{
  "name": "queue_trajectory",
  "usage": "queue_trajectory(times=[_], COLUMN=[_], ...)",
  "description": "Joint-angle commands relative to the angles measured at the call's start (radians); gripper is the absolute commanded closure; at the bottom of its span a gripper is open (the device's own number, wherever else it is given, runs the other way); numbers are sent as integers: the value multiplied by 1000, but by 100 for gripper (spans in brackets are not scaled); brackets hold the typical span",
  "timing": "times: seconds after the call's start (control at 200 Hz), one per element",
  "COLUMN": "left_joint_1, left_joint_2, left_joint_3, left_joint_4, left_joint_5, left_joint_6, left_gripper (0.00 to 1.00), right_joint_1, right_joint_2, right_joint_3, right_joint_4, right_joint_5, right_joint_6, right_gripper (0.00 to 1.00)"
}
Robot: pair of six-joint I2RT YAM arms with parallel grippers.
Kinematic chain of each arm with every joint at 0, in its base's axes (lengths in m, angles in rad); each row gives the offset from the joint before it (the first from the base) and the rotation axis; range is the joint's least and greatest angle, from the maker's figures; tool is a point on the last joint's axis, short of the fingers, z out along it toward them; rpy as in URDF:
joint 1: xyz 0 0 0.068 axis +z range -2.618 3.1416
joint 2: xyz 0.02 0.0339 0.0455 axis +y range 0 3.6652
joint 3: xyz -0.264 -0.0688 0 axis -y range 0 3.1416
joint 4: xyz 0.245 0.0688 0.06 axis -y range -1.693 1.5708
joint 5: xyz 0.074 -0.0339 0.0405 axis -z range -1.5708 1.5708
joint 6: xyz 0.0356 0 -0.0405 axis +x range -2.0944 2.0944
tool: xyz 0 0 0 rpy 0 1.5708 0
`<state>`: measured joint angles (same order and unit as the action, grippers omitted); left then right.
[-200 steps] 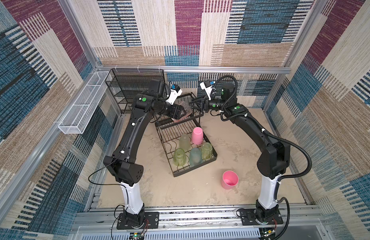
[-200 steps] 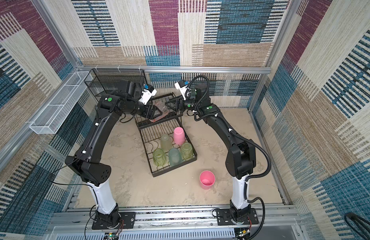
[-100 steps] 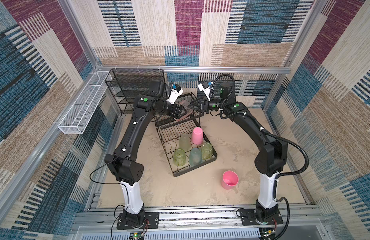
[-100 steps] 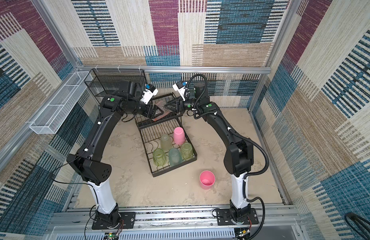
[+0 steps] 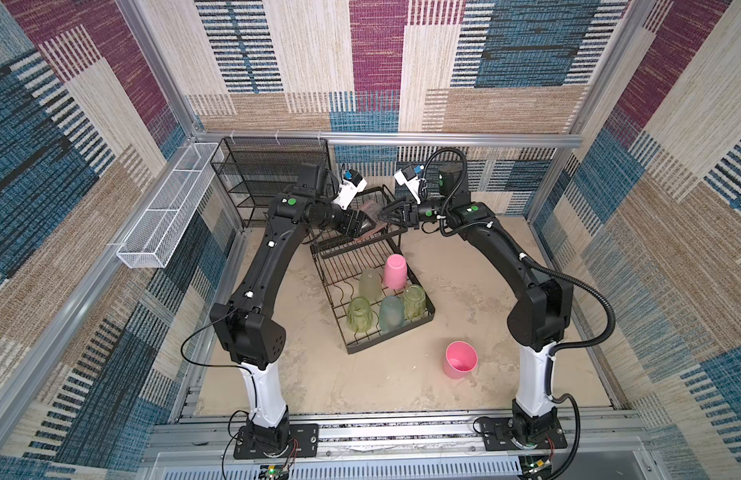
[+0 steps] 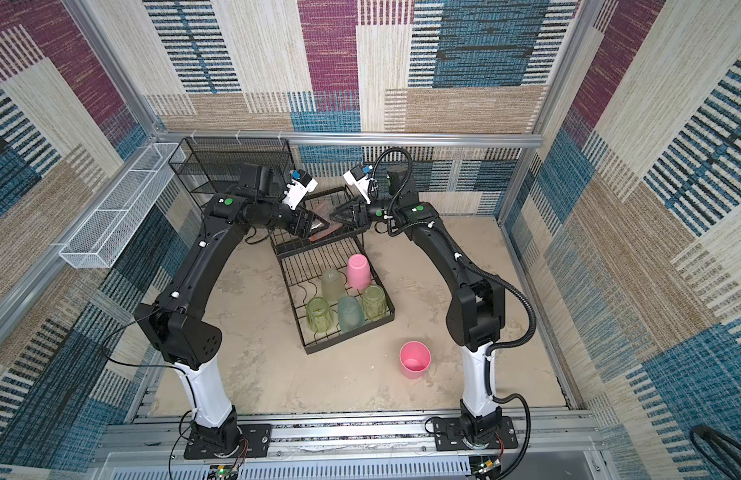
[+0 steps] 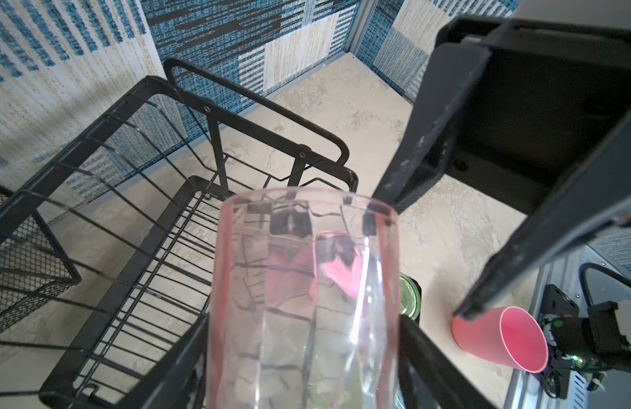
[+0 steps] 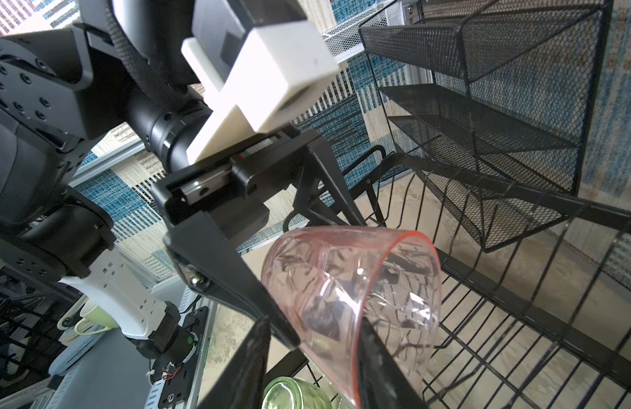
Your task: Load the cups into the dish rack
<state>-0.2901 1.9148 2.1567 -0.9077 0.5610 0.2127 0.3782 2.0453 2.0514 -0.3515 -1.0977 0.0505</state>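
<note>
Reddish-pink cup sits clamped in the left gripper, tilted. The right gripper, jaws apart, straddles its rim end, with the dish rack just beneath both. The danger is slick plastic: an off-centre squeeze or early release and it drops.

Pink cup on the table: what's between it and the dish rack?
Nothing: only bare table separates the pink cup from the dish rack, shown in both top views.
</note>
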Motion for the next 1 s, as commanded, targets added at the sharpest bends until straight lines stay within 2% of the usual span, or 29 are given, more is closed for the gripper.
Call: queue_trajectory(times=[0.0,0.145,0.321,0.611,0.856,0.992], left_joint_1=[3,12,22,34,49,67], left_joint_2=[-2,2,19,30,17,-14], left_joint_3=[-1,-11,-9,-9,-37,-84], left_joint_4=[66,96,118,157,186,225], left_joint_5=[63,92,106,114,115,108], left_joint_6=[63,75,94,96,72,24], left_gripper=[30,30,29,26,23,18], right_joint_1=[1,6,8,10,12,14], right_joint_2=[18,34,50,67,79,67], right_joint_3=[32,67,102,144,182,181], right_joint_4=[-27,-54,-92,-113,-124,-97], right_joint_5=[-32,-33,-36,-49,-40,-20], right_joint_6=[-14,-22,-39,-38,-24,9], right_gripper=[60,64,75,100,100,100])
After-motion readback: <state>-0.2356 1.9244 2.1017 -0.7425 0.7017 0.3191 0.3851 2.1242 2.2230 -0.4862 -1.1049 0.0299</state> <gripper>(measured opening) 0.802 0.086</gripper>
